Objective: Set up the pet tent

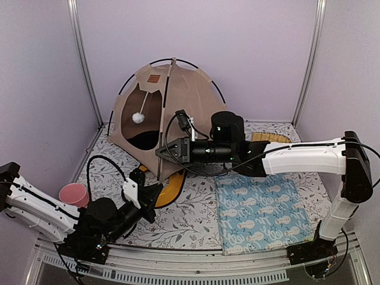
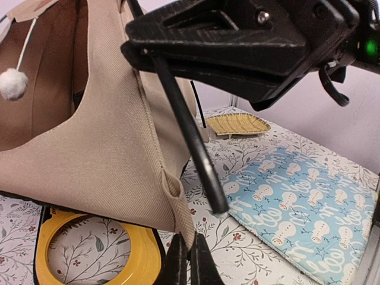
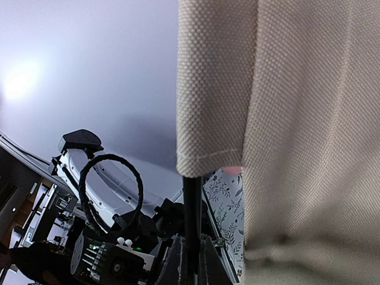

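Observation:
The beige pet tent (image 1: 178, 95) stands at the back of the table with black poles arching over it and a white pom-pom (image 1: 138, 117) hanging in its opening. My right gripper (image 1: 161, 152) is shut on a black tent pole (image 3: 191, 214) at the tent's front corner; the pole comes out of a fabric sleeve (image 3: 208, 89). My left gripper (image 2: 190, 264) is shut on the tent's beige corner loop (image 2: 181, 208), just under the pole's free tip (image 2: 217, 205). In the top view the left gripper (image 1: 151, 193) sits below the right one.
A yellow oval bowl tray (image 1: 169, 190) lies under the tent's front corner, also in the left wrist view (image 2: 101, 246). A light blue patterned mat (image 1: 264, 211) lies to the right. A pink cup (image 1: 74, 195) stands at the left. A woven tray (image 2: 236, 124) sits at the back.

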Controlling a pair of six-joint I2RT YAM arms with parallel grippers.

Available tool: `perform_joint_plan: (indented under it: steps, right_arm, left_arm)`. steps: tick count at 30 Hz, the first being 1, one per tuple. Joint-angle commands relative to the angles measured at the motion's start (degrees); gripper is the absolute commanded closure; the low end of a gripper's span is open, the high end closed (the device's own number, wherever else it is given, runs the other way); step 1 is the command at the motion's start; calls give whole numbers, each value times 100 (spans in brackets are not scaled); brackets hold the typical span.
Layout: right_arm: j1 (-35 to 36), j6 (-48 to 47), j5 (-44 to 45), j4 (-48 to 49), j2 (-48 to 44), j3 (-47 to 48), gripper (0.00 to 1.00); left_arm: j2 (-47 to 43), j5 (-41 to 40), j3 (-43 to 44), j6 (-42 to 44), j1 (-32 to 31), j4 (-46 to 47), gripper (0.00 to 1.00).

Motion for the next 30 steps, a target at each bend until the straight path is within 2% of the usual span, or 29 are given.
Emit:
perform_joint_plan:
  steps: [1, 30]
  right_arm:
    - [-242, -57, 1103, 658, 147, 359, 100]
    - [-448, -85, 1496, 675, 50, 340, 100]
  left_arm:
    - [28, 286, -105, -85, -410, -410, 100]
    - [-87, 18, -225, -365, -619, -771, 100]
